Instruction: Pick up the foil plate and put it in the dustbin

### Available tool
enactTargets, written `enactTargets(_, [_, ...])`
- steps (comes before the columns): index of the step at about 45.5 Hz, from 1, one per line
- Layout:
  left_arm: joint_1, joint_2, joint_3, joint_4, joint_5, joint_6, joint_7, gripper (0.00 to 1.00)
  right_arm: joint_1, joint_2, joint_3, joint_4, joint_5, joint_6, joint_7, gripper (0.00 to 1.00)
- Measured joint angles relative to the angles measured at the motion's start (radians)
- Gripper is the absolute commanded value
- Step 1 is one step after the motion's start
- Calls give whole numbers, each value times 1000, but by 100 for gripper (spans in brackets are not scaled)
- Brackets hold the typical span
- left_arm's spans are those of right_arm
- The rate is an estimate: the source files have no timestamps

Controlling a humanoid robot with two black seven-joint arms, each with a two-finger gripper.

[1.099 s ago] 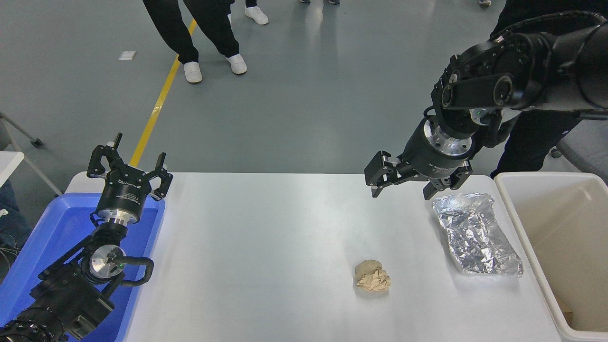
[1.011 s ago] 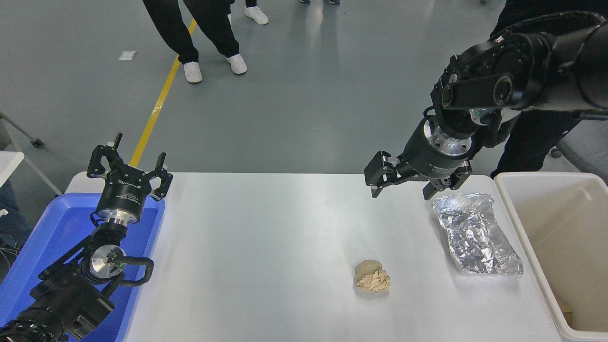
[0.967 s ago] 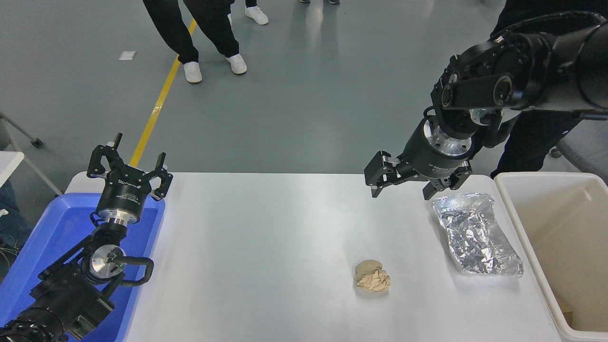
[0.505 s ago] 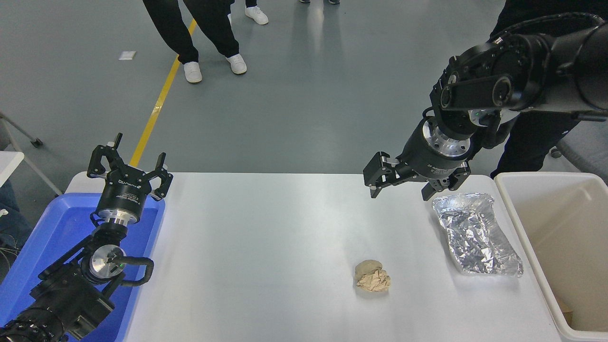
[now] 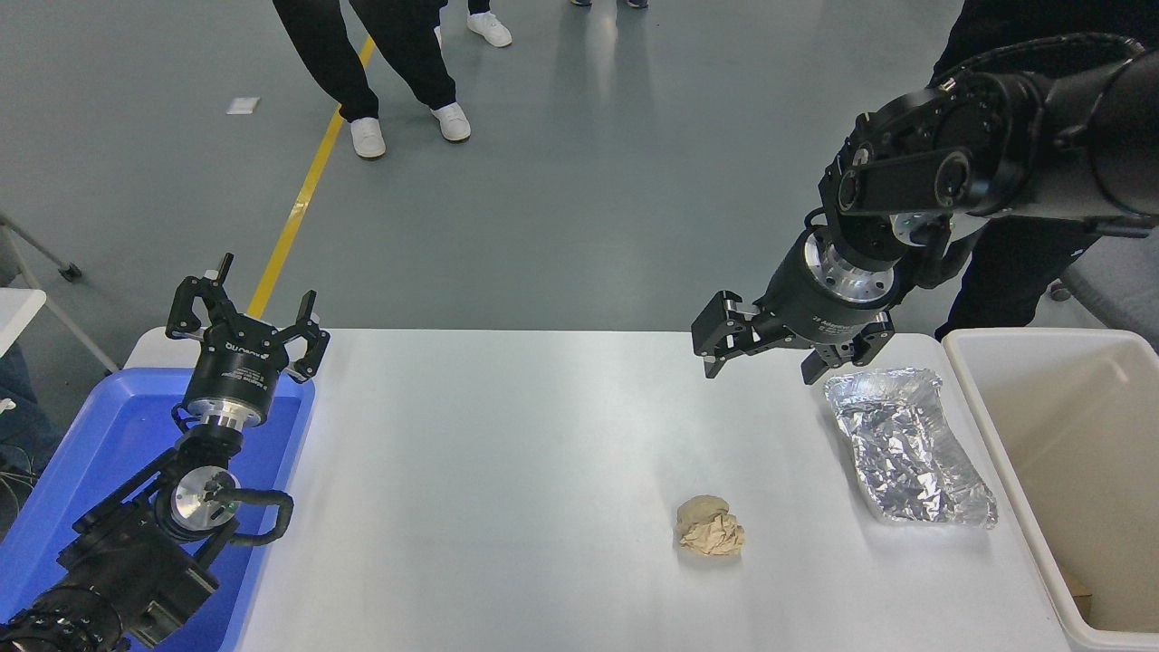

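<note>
The foil plate (image 5: 907,445), a crinkled silver tray bent out of shape, lies on the white table (image 5: 507,471) near its right edge. Just right of it stands the cream dustbin (image 5: 1050,453), deep and smooth-walled. My right gripper (image 5: 761,365) hangs open above the table's far edge, a little up and left of the plate's far end, holding nothing. My left gripper (image 5: 246,311) is parked open at the lower left, above the blue tray.
A blue plastic tray (image 5: 81,462) sits at the table's left end under the left arm. A crumpled tan paper ball (image 5: 710,526) lies left of the foil plate. A person's legs (image 5: 380,63) stand on the floor beyond; another person in black (image 5: 1023,263) stands behind the right arm.
My right gripper has drifted very slightly down, still open. Nothing else has moved.
</note>
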State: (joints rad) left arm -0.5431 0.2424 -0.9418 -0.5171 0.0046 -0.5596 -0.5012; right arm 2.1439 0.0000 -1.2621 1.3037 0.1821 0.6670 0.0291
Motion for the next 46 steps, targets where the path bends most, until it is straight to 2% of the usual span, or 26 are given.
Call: enactTargets(46, [0, 0, -1, 0, 0, 0, 1, 98, -39, -15, -23, -39, 4, 3, 1, 100])
